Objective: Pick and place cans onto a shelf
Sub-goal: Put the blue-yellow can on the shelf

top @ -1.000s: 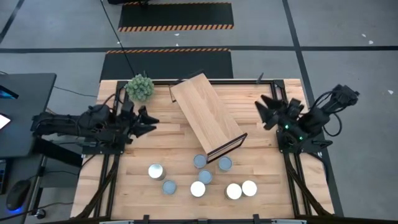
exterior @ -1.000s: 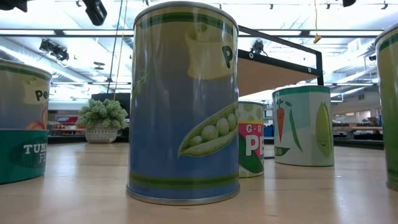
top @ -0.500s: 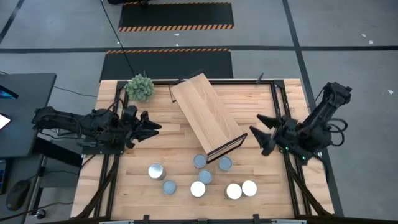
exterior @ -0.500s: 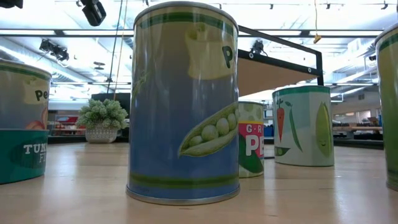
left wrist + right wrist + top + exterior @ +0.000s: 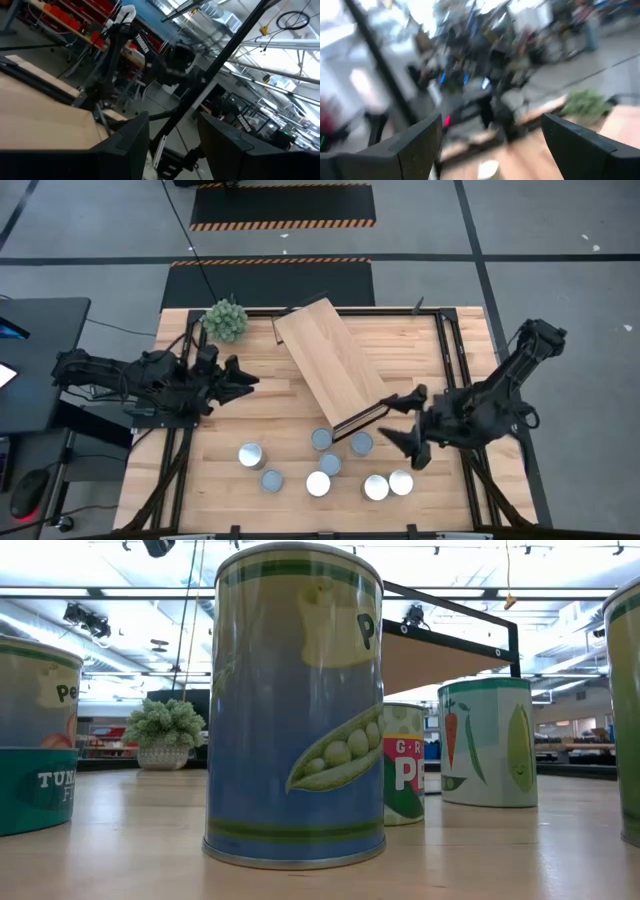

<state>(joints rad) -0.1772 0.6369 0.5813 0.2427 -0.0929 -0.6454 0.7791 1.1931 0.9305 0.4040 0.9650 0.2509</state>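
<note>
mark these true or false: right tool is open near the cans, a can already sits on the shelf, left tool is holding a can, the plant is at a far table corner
1. The right tool is open above the table, near the cans. True.
2. A can sits on the shelf. False: its top is bare; all the cans stand on the table.
3. The left tool holds a can. False: it is open and empty, left of the shelf.
4. The plant stands at a far table corner. True.
</note>
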